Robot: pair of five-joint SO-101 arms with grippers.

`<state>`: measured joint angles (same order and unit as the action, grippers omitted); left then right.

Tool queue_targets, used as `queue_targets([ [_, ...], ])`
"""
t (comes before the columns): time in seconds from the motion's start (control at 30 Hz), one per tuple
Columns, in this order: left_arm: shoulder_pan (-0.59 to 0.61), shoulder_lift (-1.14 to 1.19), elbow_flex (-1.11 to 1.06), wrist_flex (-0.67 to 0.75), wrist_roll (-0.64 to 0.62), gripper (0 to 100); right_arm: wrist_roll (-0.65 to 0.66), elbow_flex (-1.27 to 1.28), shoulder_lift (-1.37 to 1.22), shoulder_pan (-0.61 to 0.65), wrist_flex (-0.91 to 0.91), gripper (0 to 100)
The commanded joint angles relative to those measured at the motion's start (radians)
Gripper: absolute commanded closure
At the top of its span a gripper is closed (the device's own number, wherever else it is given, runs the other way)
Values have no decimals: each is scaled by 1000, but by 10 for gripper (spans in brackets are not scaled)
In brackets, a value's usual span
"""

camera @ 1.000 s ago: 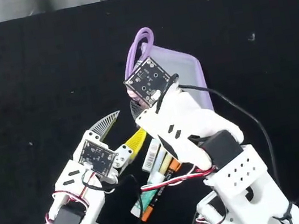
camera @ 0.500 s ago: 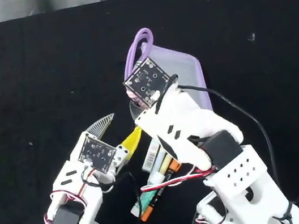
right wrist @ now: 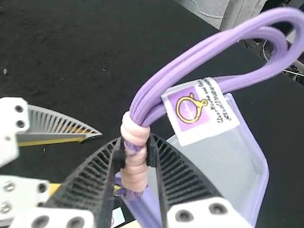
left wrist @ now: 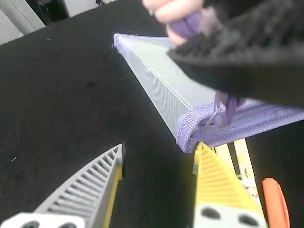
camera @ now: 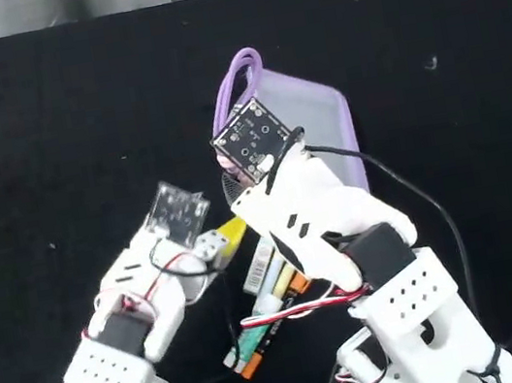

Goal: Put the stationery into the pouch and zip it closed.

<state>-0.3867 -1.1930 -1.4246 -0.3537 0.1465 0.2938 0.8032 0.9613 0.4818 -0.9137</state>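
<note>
Right gripper clamped on the pouch's cord; left gripper spread wide beside the pouch.

The right gripper's black fingers pinch the pink sleeve that binds the purple cord loop of the pouch. The left gripper's grey and yellow fingers stand well apart, the yellow one just beside the pouch's webbing corner. The mesh pouch is held with its near end up off the black table, partly under the right arm. Pens and markers lie on the table at the pouch's near end, between the two arms.
</note>
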Motion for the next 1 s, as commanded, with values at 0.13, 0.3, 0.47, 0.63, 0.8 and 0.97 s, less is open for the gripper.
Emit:
queue_targets([
  [0.13,1,170,114,101,-40,758,-9,-8,22,-14,21,988],
  [0.3,1,83,84,100,-95,758,-9,-7,22,-14,21,988],
  [0.47,2,-29,28,100,-94,758,-9,-7,22,-15,21,988],
  [0.63,1,-52,-1,107,-91,758,-9,-7,22,-15,21,988],
  [0.8,-1,25,35,107,-95,758,-9,-7,22,-15,21,988],
  [0.97,-2,106,81,107,-97,758,-9,-7,22,-15,21,988],
])
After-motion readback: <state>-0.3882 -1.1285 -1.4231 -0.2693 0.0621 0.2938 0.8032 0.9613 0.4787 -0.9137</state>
